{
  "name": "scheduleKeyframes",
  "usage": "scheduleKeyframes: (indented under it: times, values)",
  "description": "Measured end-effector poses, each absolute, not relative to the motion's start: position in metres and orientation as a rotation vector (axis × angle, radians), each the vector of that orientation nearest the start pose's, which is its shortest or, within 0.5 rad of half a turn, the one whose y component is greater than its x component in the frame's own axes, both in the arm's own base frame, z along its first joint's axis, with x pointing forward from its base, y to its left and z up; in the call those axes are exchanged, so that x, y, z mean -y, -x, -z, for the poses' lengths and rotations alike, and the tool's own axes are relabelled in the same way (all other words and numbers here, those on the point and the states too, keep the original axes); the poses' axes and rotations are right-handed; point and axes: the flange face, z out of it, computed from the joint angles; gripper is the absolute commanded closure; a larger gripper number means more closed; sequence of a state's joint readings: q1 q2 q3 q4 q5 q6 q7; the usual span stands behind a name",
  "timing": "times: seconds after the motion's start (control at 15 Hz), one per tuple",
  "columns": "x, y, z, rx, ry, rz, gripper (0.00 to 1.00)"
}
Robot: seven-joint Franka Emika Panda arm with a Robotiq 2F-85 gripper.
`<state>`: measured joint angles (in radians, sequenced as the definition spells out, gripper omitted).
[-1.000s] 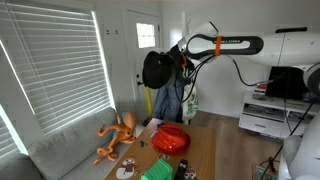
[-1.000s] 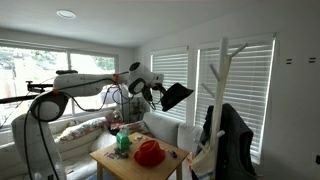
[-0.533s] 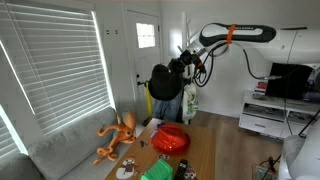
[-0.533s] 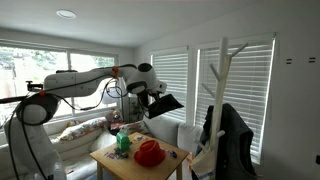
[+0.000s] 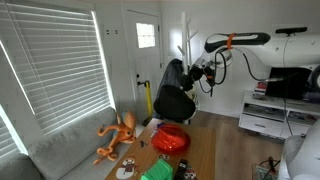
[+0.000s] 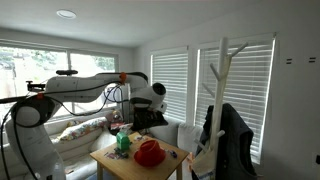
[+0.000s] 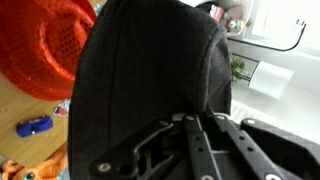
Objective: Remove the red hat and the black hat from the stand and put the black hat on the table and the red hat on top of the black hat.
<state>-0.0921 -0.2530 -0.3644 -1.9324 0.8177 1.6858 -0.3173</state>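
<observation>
Right of the octopus [image 5: 118, 135], on the table [image 5: 204, 150]: red hat [image 5: 171, 139]. Above it, clear of the table: black hat [image 5: 173, 92]. Holds that hat in the gripper [image 5: 192, 72], clamped on what looks like the crown. Further right in an exterior view: stand [image 6: 222, 80], carrying a dark jacket [image 6: 232, 140].

Wrist view: plain black domed fabric hat [image 7: 150, 70] fills most of the picture and is cut off at the top edge. It covers the fingertips of the gripper [image 7: 185, 122], so the jaw contact is unreadable. Bright red domed hat [image 7: 45, 45] is clipped left and top, partly behind the black hat. Small blue object [image 7: 33, 126] is blurred, unidentifiable.

Exterior view: the near edge of the light brown wooden table [image 5: 205, 152] is cut off at the bottom, and the green item [image 5: 157, 172] at that edge is clipped too.

Exterior view: the lower pole of the thin white coat stand [image 6: 222, 75] is hidden by the gripper and the black hat.
</observation>
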Motion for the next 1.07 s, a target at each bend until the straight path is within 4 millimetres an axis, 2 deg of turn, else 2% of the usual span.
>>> scheduleKeyframes:
  times: [0.07,0.27,0.33,0.4,0.67,1.07]
  values:
    - [0.175,-0.456,-0.609,-0.259,2.252,0.337,0.92]
    - [0.192,-0.455,-0.584,-0.308,2.265,0.26,0.92]
    - [0.193,-0.456,-0.58,-0.313,2.267,0.252,0.92]
    - [0.193,-0.457,-0.58,-0.312,2.269,0.249,0.98]
    - [0.192,-0.458,-0.573,-0.315,2.27,0.228,0.98]
    - [0.202,-0.467,-0.507,-0.234,2.258,0.132,0.98]
